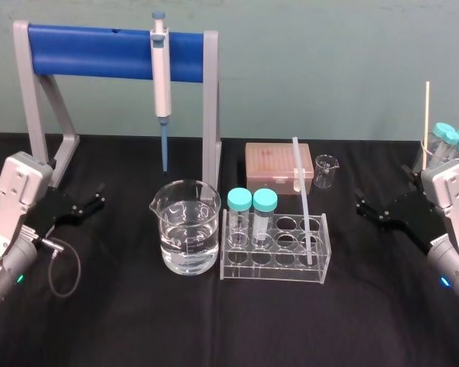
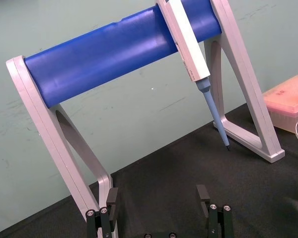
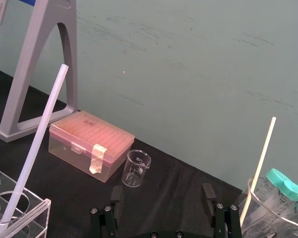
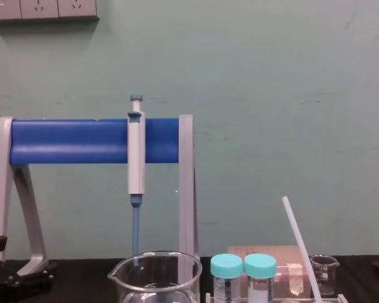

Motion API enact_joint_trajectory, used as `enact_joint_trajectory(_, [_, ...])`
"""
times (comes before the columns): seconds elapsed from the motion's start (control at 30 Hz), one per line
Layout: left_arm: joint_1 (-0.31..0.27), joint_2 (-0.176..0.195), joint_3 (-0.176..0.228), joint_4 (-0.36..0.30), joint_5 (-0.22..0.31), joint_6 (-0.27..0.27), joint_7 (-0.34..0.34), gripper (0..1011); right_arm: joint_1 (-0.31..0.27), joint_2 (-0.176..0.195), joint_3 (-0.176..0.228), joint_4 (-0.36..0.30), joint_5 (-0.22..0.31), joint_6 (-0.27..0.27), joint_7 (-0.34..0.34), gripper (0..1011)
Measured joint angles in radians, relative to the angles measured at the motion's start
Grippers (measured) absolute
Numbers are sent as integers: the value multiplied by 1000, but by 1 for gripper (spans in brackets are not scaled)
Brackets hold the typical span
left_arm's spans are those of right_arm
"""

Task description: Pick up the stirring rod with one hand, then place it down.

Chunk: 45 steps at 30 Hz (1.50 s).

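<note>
Standing in the rack [image 1: 271,273], the rod [image 1: 304,200] has its lower end in a hole at the rack's right end, on the near side. It is tilted, not upright: the top leans back and toward the robot's left, ending in front of the pink box [image 1: 271,162]. In the chest view the rod [image 4: 301,249] rises to the right of the two capped tubes [image 4: 243,268]. In the right wrist view the rod [image 3: 35,144] crosses in front of the stand's leg.

The left gripper [image 1: 99,195] is low over the black table [image 1: 214,329], near the left foot of the stand [image 1: 42,115] and well apart from the rod. Its fingers [image 2: 111,198] are spread wide.

The right gripper [image 1: 359,202] is low over the table at the right side, pointing back and to the left, well apart from the rack. Its fingers [image 3: 207,191] are spread wide too. Just behind its arm stands a glass [image 1: 428,153] holding capped tubes and a thin stick.

Other items:
- The beaker [image 1: 186,229], partly filled with clear liquid, stands just left of the rack.
- The two tubes [image 1: 252,218] with teal caps occupy the rack's left end.
- The pipette [image 1: 161,76] hangs from the blue bar of the stand, tip down, above and behind the beaker.
- A small beaker [image 1: 327,170] stands just right of the pink box.
</note>
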<state>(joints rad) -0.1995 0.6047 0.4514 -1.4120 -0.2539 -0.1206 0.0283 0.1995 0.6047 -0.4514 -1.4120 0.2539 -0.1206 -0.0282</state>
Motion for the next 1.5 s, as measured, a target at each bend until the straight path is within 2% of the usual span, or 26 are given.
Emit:
enact_joint_trajectory(0.87, [0,0,0,0,0,0,0,1000,0,0,0,0,0,0,0,1003])
enact_joint_trajectory(1.03, [0,0,0,0,0,0,0,1000,1,-10,19,5,18,-12,29,1003])
enact_joint_trajectory(1.23, [0,0,0,0,0,0,0,1000,-4,-25,61,-8,87,-26,87,1003])
enact_joint_trajectory(1.27, [0,0,0,0,0,0,0,1000,-9,-30,78,-20,124,-26,112,1003])
enact_joint_trajectory(1.33, [0,0,0,0,0,0,0,1001,-14,-35,95,-30,166,-21,140,1003])
enact_joint_trajectory(1.37, [0,0,0,0,0,0,0,1000,-20,-40,111,-42,214,-8,172,1003])
enact_joint_trajectory(1.5, [0,0,0,0,0,0,0,1000,-26,-51,138,-70,314,38,251,1003])
